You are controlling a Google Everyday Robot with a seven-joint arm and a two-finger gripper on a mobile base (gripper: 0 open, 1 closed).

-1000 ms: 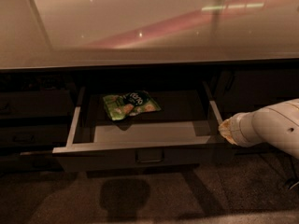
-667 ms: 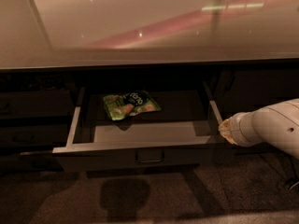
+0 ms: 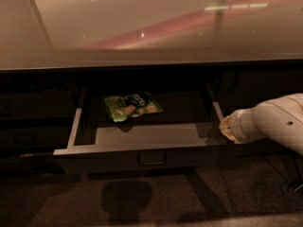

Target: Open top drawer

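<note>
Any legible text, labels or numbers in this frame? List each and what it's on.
Green snack bag in the open top drawer: white lettering on a dark patch, too blurred to read.
Gripper, at the drawer's right front corner: no markings readable.
Countertop, arm: no text.

The top drawer [image 3: 113, 151] stands pulled out under the glossy desk [image 3: 142, 27], a green snack bag [image 3: 132, 106] lying inside; the end effector [image 3: 227, 128] sits at its right front corner.
</note>
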